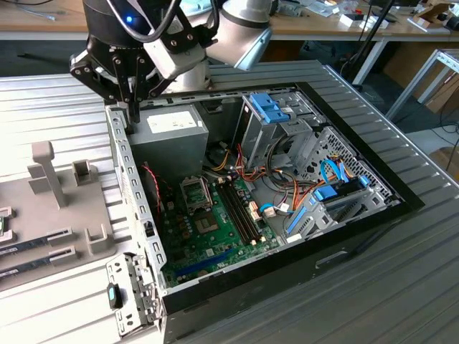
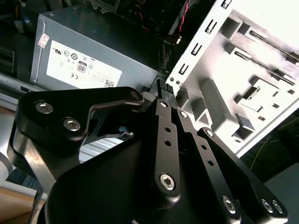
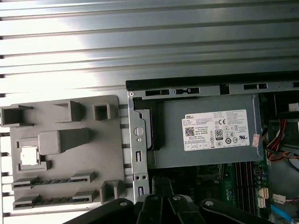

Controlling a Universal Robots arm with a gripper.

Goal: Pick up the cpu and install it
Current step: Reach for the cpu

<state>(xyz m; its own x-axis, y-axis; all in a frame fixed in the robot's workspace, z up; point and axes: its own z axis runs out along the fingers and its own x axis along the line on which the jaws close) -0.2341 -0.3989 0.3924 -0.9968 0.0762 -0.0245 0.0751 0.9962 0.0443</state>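
Just beside labelled power supply (image 1: 168, 140): claw (image 1: 133, 115)

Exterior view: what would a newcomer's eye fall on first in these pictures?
First the open computer case with its green board and coloured cables, mid-picture. Next the black gripper, shut, hanging over the case's edge beside the grey power-supply box. In the first wrist view, a small silver chip lies in the grey holder outside the case.

Ribbed grey metal tabletop (image 1: 401, 272), wooden workbench (image 1: 43, 29) behind, white table legs (image 1: 371, 61), perhaps cardboard boxes (image 1: 448, 93) on dark floor
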